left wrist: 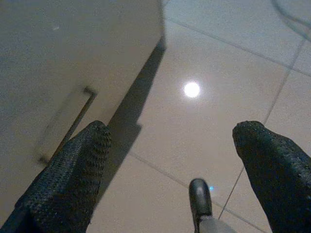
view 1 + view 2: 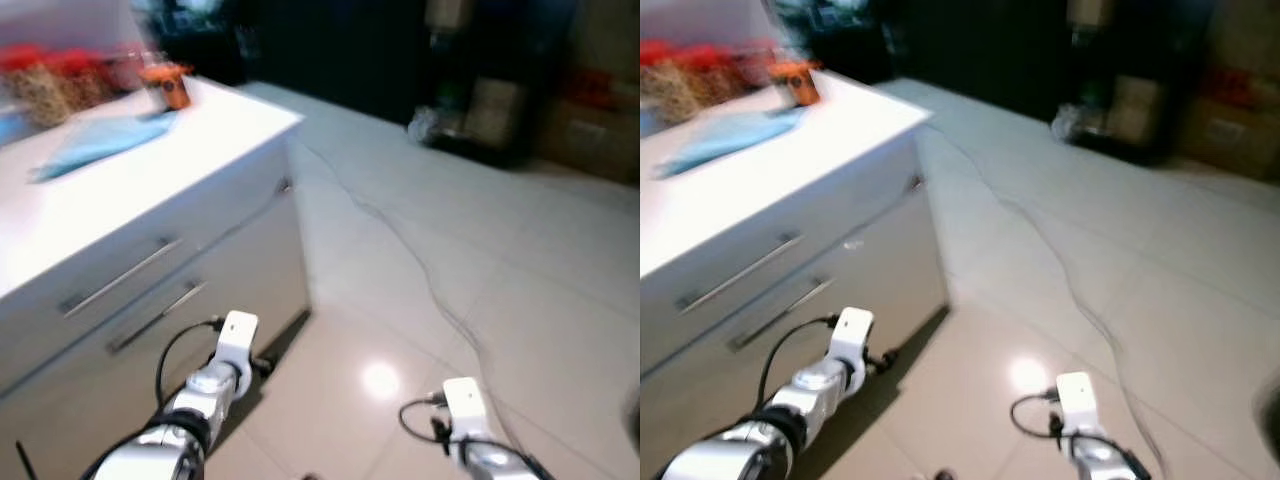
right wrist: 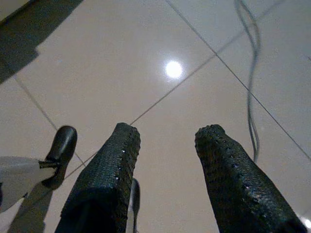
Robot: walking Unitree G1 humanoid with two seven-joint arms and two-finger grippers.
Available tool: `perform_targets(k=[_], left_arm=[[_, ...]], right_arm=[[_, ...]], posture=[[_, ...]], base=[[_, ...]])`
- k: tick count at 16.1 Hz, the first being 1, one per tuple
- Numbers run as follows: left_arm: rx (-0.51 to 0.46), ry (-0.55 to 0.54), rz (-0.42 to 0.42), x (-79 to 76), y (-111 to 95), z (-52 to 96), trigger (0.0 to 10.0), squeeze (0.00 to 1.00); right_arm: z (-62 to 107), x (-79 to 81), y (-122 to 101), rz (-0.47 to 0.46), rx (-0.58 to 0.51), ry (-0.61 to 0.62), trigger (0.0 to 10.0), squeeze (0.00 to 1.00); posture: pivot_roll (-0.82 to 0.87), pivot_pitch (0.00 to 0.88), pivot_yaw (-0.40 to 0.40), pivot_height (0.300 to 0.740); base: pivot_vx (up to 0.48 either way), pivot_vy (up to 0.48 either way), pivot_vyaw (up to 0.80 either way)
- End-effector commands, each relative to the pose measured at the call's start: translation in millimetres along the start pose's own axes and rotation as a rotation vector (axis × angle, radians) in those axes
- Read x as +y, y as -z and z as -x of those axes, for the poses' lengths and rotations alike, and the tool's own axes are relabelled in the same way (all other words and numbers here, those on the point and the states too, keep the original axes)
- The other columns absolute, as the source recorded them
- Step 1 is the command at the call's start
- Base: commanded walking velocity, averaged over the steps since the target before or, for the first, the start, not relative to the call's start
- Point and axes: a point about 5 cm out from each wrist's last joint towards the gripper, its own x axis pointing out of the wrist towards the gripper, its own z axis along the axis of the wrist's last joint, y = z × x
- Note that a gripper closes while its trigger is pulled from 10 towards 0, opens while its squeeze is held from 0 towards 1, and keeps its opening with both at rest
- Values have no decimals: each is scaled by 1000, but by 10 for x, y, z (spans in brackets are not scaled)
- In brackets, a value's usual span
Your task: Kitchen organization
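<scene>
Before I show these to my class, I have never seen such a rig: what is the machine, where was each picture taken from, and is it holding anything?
It is a two-armed robot in a kitchen. The two wide, blurred pictures come from cameras in its head, looking down past its silver arms. To its left stands a white counter with drawers; on it lie a blue cloth, an orange item and red-topped jars. The other two come from wrist cameras. The left gripper and right gripper hang open over the tiled floor, holding nothing. A cable runs across the floor.
</scene>
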Motion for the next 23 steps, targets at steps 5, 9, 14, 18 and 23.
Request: perform_targets(k=[5, 9, 14, 18, 23], left_arm=[[80, -84, 13, 145, 292, 69, 10000, 0], [61, -88, 158, 3, 326, 52, 10000, 0], [-26, -170, 139, 130, 138, 45, 10000, 0], [-29, -115, 111, -28, 157, 24, 10000, 0], [-27, -59, 165, -59, 140, 16, 10000, 0]], right_arm=[[23, -115, 55, 56, 15, -8, 10000, 0], [19, -247, -86, 104, -22, -27, 10000, 0], [-41, -4, -324, 187, -49, -100, 10000, 0], [-23, -62, -240, 198, -39, -106, 10000, 0], [0, -12, 16, 195, 43, -56, 10000, 0]], posture=[[-57, 0, 44, 740], [-41, 0, -35, 740], [-16, 0, -29, 740], [-24, 0, -35, 740], [-1, 0, -4, 740]], base=[[0, 0, 800], [0, 0, 0], [0, 0, 0], [0, 0, 0], [0, 0, 0]])
